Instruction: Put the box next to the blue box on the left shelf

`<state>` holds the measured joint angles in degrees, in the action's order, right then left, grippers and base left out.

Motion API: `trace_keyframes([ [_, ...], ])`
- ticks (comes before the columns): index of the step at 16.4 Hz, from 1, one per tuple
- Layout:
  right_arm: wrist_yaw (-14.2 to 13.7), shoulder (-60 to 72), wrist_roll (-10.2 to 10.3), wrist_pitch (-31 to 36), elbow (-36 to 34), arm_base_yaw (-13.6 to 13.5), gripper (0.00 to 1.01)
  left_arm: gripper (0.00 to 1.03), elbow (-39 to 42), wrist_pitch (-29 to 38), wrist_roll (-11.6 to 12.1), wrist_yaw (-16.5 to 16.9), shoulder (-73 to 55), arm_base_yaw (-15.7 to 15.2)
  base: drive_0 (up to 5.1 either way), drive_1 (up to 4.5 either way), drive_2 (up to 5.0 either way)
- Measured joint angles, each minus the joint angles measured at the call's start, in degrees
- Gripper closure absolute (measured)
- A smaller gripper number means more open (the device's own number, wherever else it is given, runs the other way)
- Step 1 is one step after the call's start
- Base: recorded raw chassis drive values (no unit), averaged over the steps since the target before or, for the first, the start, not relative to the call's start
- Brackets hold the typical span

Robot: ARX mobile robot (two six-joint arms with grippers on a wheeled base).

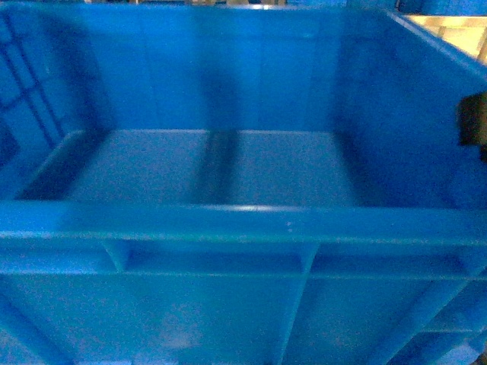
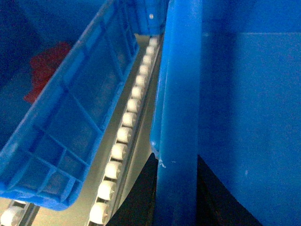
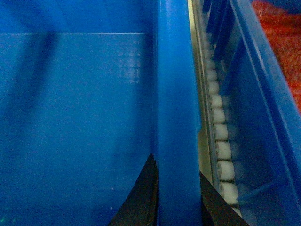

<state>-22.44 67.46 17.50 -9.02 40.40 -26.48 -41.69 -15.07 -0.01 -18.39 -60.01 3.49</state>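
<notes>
Box (image 1: 243,220) fills the head view, open top up. Left gripper (image 2: 176,188) clamps its left rim, one finger each side; right gripper (image 3: 176,197) clamps the right rim likewise. Roller tracks (image 2: 120,141) and neighbouring blue crates (image 2: 70,117) flank both sides.

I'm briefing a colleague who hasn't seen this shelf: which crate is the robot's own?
Start at the roller track. Two blue crates flank it; the box is the one whose thick rim both pincers straddle. Its floor is bare, while the neighbouring crate holds something red.
</notes>
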Motion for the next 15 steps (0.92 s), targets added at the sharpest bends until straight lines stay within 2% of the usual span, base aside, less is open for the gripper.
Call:
trace_keyframes([
  [2, 1.09, 3.76, 1.2, -1.27, -0.02, 0.7, 0.91, 0.89, 0.55, -0.02, 0.04, 0.7, -4.26, 0.0, 0.0, 0.0, 0.0],
  [5, 1.51, 6.54, 1.7, -0.63, -0.37, 1.18, 0.91, 0.9, 1.57, 1.53, -0.85, 1.31, -7.67, 0.02, 0.0, 0.0, 0.0],
  [8, 2.69, 8.26, 2.73, -1.49, -0.26, 1.33, 0.91, 0.9, 1.66, 2.29, 0.04, 2.1, -9.68, -1.05, 0.0, 0.0, 0.0],
  [9, 1.84, 8.28, 3.04, -2.97, 0.17, 0.94, 0.92, 0.87, 1.66, 2.25, -0.31, 2.91, -10.38, -1.22, 0.0, 0.0, 0.0],
  [10, 1.9, 8.17, 3.87, -3.61, 0.22, 0.63, 0.92, 0.77, 1.66, 2.73, -1.07, 0.39, -10.6, -0.87, 0.0, 0.0, 0.0],
  [11, 1.4, 7.98, 3.32, -3.8, 0.24, 0.2, 0.84, 0.67, 1.22, 3.13, -1.7, -0.98, -10.54, -0.81, 0.0, 0.0, 0.0],
  [13, -1.36, 6.93, 1.99, -1.03, -0.07, 0.37, 0.63, 0.47, -0.04, 8.5, -3.28, -4.92, -8.92, -0.76, 0.0, 0.0, 0.0],
  [14, -1.22, 4.79, 2.27, 4.59, -0.57, 0.37, 0.52, 0.36, -0.66, 13.22, -4.52, -6.73, -6.6, -0.63, 0.0, 0.0, 0.0],
  [15, -3.1, 1.97, 1.7, 9.53, -0.37, -0.35, 0.37, 0.22, -1.57, 16.13, -4.9, -8.17, -3.78, 0.87, 0.0, 0.0, 0.0],
])
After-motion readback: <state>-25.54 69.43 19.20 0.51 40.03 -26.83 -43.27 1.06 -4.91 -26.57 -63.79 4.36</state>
